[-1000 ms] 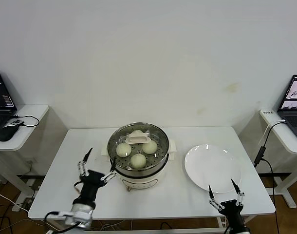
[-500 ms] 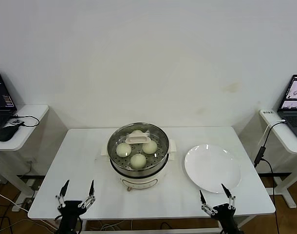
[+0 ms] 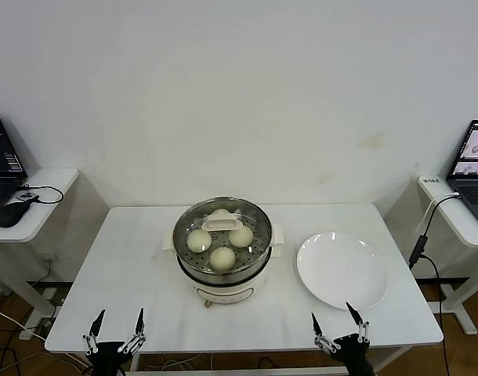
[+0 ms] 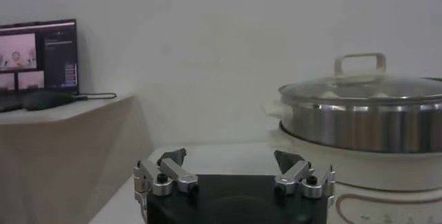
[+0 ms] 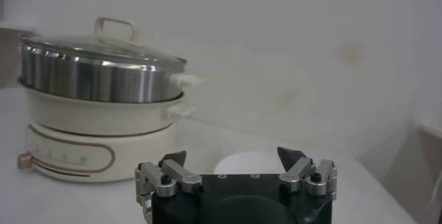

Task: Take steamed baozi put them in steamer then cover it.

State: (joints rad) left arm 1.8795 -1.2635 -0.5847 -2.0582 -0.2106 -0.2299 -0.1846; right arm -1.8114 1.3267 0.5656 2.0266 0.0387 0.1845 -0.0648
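The steamer (image 3: 223, 270), a shiny steel pot on a white base, stands mid-table; it also shows in the left wrist view (image 4: 359, 132) and the right wrist view (image 5: 97, 108). The cover (image 3: 222, 225), clear glass with a cream handle, sits on the pot. Through it I see three baozi (image 3: 222, 257) plainly and a fourth partly hidden behind the handle. My left gripper (image 3: 114, 328) is open and empty at the table's front left edge. My right gripper (image 3: 335, 323) is open and empty at the front right edge.
An empty flat white plate (image 3: 342, 270) lies to the right of the steamer, seen low in the right wrist view (image 5: 242, 162). Side desks with laptops (image 3: 4, 160) stand at both sides of the table.
Both arms have drawn back toward the table's front edge and lower in view; the left one moved away from the steamer's left side. The steamer, cover and buns have not moved.
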